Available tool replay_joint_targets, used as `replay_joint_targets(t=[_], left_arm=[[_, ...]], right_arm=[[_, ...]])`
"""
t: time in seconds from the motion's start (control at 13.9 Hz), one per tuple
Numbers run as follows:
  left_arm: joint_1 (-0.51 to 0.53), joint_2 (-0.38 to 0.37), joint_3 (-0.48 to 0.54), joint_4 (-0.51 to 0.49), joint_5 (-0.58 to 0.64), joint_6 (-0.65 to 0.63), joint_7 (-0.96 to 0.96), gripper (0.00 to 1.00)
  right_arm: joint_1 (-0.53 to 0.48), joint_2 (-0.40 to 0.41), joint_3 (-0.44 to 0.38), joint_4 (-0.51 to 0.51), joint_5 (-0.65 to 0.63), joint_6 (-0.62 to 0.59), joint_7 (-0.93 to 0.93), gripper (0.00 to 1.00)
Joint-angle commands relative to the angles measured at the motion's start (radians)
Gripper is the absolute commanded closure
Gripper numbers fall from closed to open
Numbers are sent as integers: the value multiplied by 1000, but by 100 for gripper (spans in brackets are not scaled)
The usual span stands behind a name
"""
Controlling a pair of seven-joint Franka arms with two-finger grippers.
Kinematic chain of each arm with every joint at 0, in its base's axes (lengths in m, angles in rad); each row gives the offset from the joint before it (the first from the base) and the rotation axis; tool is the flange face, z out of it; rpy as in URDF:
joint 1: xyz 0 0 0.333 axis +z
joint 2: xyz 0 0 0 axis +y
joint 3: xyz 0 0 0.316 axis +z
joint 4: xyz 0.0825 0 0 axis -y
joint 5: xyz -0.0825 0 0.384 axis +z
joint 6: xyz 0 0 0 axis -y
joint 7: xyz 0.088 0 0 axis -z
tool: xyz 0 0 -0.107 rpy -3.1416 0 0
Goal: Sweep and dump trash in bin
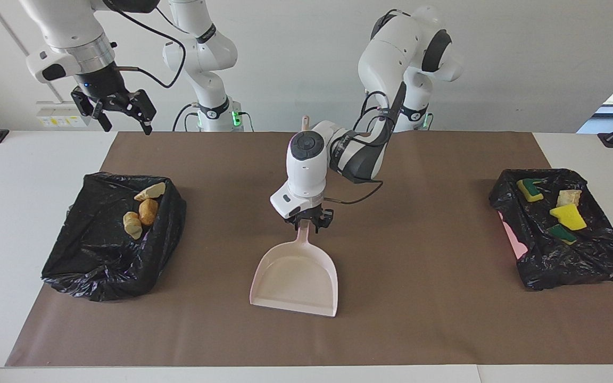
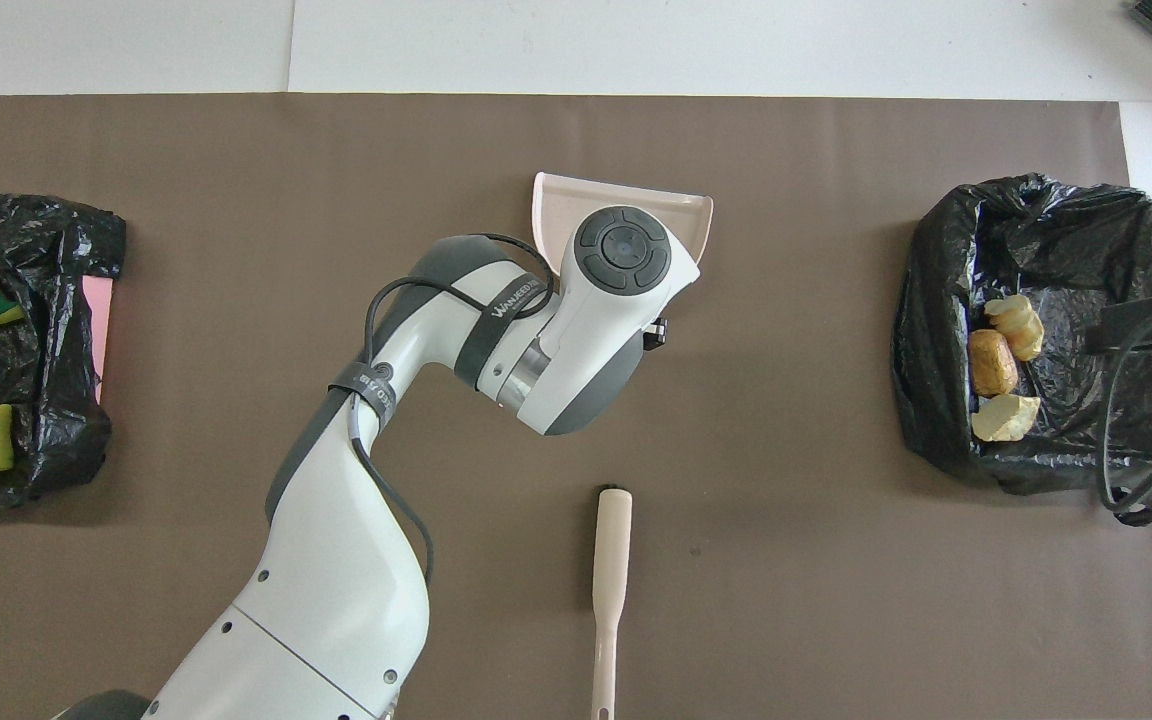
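Pink dustpan point(image 1: 296, 272): flat at mat centre, emptied. Left gripper point(image 1: 306, 219) at its handle, grip state unclear. Right gripper point(image 1: 120, 109) open, waiting above mat corner. Trash point(image 1: 141, 210) binned.

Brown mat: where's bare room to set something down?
Bare: the brown mat between the pink plastic dustpan and each black-bagged bin, plus the strip along its edge farthest from the robots. Crowded: the middle, with dustpan, left gripper and cream brush handle.

Brown mat point(image 1: 418, 319) on white table point(image 1: 8, 223)
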Motion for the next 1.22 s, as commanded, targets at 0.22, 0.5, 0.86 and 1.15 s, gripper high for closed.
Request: replay_joint_targets(t=[0.22,0.5,0.86,1.15], left_arm=[[10,-186,67,-121,4,-18,30,0],[133,-443,78,-329,2,-23,179,0],[320,-632,80,-354,1,-187,420,0],[421,-699,88,-279,-16,-349,529,0]], right_arm=[[-6,-12,0,-8,16,-12,-16,0],[-6,-14,0,-8,16,-12,-14,0],[-6,-12,0,-7,16,-12,-14,0],[-6,-12,0,-8,16,-12,-14,0]])
